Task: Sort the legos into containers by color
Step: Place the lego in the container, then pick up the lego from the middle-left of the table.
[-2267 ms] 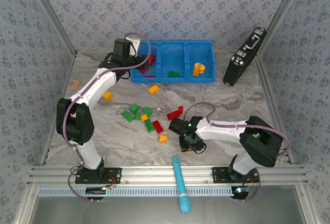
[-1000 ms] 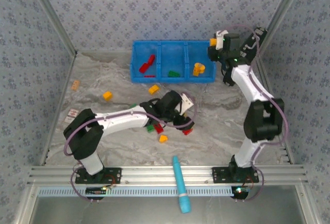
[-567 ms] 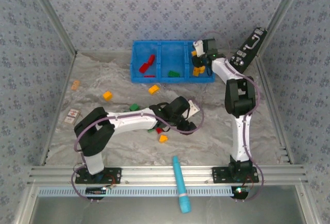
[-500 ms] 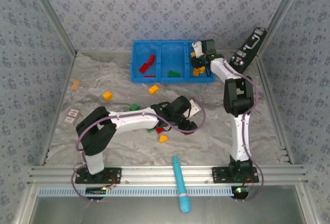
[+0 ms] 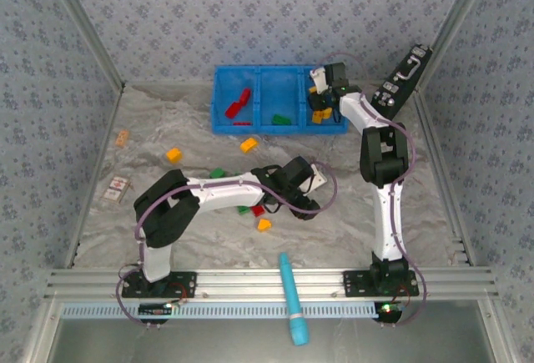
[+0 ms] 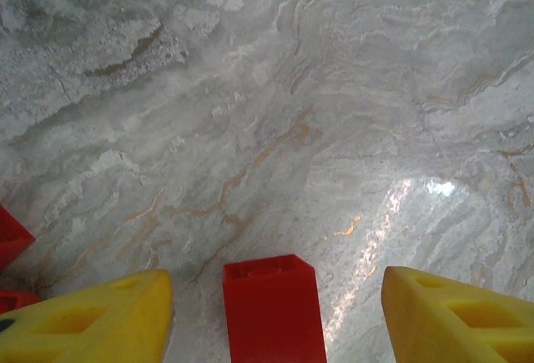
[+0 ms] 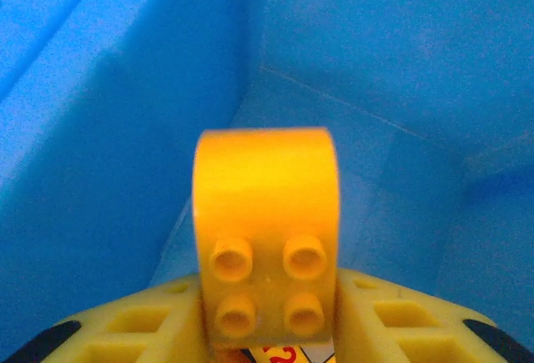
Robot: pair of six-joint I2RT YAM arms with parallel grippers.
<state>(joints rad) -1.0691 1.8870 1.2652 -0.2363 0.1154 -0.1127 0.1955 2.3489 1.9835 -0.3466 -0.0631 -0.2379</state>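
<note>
A yellow brick (image 7: 265,213), studs toward the camera, is grasped between the fingers of the right gripper (image 7: 267,317) within the right compartment of the blue bin (image 5: 279,69). A red printed mark (image 7: 269,353) beneath it is cut off and cannot be read. A red brick (image 6: 271,313) on the table (image 6: 275,113) is straddled by the released left gripper (image 6: 274,284), touched by neither finger.

Bright blue bin (image 5: 250,69), with red legos (image 5: 240,103) in the left compartment and green legos (image 5: 281,118) in the middle. Grey-white marbled tabletop (image 5: 334,221), veined tan. Red brick (image 6: 271,309) beside yellow fingers (image 6: 83,321). Yellow-orange brick (image 7: 265,238) against blue. Teal cylinder (image 5: 292,296) nearest. Black device (image 5: 396,88) far right. Pale lilac floral wallpaper (image 5: 250,12).
</note>
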